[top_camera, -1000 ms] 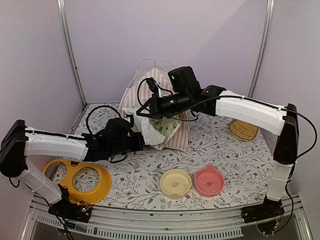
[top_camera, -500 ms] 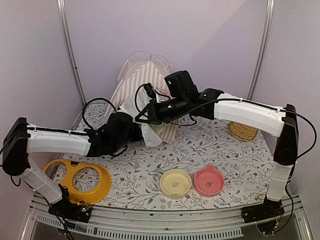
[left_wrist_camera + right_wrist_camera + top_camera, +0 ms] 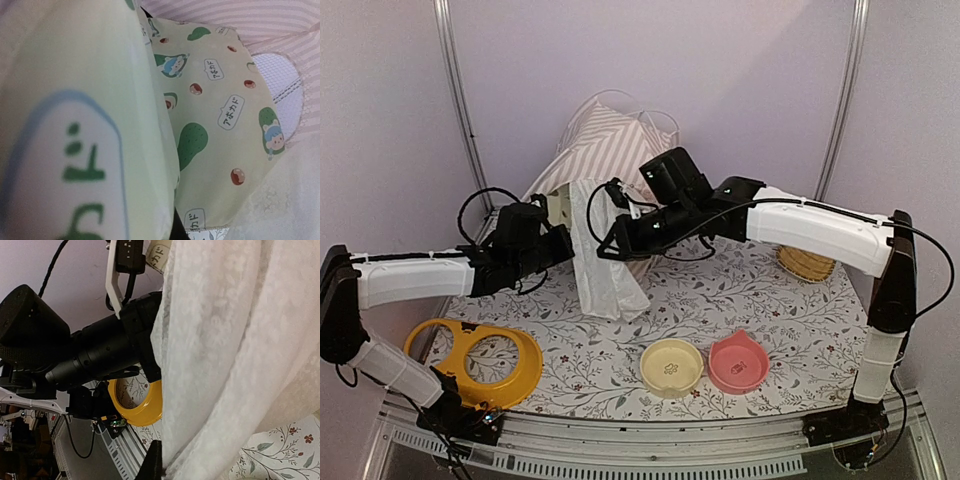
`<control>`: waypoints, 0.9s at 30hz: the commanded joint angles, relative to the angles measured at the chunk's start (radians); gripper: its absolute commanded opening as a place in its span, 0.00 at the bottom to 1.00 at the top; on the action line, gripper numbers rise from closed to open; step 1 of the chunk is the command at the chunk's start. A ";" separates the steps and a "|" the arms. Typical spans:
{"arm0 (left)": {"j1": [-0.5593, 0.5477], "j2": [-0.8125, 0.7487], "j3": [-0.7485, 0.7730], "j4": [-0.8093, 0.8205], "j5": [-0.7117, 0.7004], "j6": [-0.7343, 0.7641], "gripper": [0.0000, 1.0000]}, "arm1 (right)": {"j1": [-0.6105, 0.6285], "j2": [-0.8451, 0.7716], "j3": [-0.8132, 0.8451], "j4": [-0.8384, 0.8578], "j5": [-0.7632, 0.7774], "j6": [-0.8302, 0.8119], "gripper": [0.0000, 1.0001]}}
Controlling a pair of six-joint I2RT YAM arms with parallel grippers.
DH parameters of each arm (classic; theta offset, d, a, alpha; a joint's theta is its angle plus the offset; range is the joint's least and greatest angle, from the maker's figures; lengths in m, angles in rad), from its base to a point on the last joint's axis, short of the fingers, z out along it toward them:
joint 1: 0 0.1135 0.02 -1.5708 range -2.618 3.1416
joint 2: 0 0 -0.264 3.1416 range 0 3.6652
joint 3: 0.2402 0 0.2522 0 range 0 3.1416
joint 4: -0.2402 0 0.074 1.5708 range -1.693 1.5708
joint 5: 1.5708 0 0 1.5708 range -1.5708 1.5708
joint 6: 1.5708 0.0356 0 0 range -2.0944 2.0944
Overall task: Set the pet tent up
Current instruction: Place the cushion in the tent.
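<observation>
At the far left, a yellow two-ring bowl stand (image 3: 470, 355) lies on the flower-printed tablecloth (image 3: 800, 320). The left gripper (image 3: 562, 216) reaches over it to the pet tent (image 3: 605, 150). The tent is raised at the back middle of the table, its pink-and-white stripes leaning against the rear wall and its thin clear poles (image 3: 655, 120) arching above.

The left gripper is clenched at the tent's pale yellow-green lining (image 3: 215, 125). This fabric fills the left wrist view and hides the fingers there. It carries avocados, small cartoon faces and speech bubbles (image 3: 231, 111) reading "アボカド".

Just to the right, a white lace panel (image 3: 603, 275) hangs from the tent down to the tablecloth. The right gripper (image 3: 604, 246) is slightly open at this panel's upper part. In the right wrist view the lace bunches against one dark fingertip (image 3: 154, 462).

Further right at the front sit a cream bowl (image 3: 670, 366) and, beside it, a pink bowl (image 3: 738, 362). A wicker basket (image 3: 807, 262) stands behind them, under the right arm.
</observation>
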 commanded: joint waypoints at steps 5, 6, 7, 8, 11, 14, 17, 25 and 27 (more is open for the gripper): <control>0.019 -0.052 -0.037 0.046 0.102 -0.087 0.00 | 0.012 -0.200 -0.136 0.009 0.315 -0.173 0.65; 0.026 -0.049 -0.034 0.043 0.108 -0.088 0.00 | 0.010 -0.251 -0.194 0.056 0.349 -0.198 0.72; 0.032 -0.045 -0.031 0.042 0.115 -0.087 0.00 | 0.008 -0.295 -0.250 0.098 0.381 -0.208 0.80; 0.036 -0.042 -0.029 0.043 0.122 -0.089 0.00 | 0.006 -0.335 -0.324 0.145 0.420 -0.221 0.85; 0.046 -0.033 -0.021 0.043 0.136 -0.097 0.00 | -0.045 -0.436 -0.498 0.279 0.475 -0.236 0.94; 0.049 -0.034 -0.012 0.038 0.143 -0.094 0.00 | -0.174 -0.468 -0.642 0.447 0.353 -0.200 0.94; 0.053 -0.031 -0.005 0.031 0.144 -0.092 0.00 | -0.247 -0.392 -0.666 0.566 0.287 -0.234 0.92; 0.061 -0.034 0.004 0.011 0.142 -0.089 0.00 | -0.269 -0.076 -0.502 0.721 0.239 -0.397 0.89; 0.063 -0.038 0.004 0.009 0.147 -0.090 0.00 | -0.275 -0.015 -0.468 0.747 0.206 -0.405 0.89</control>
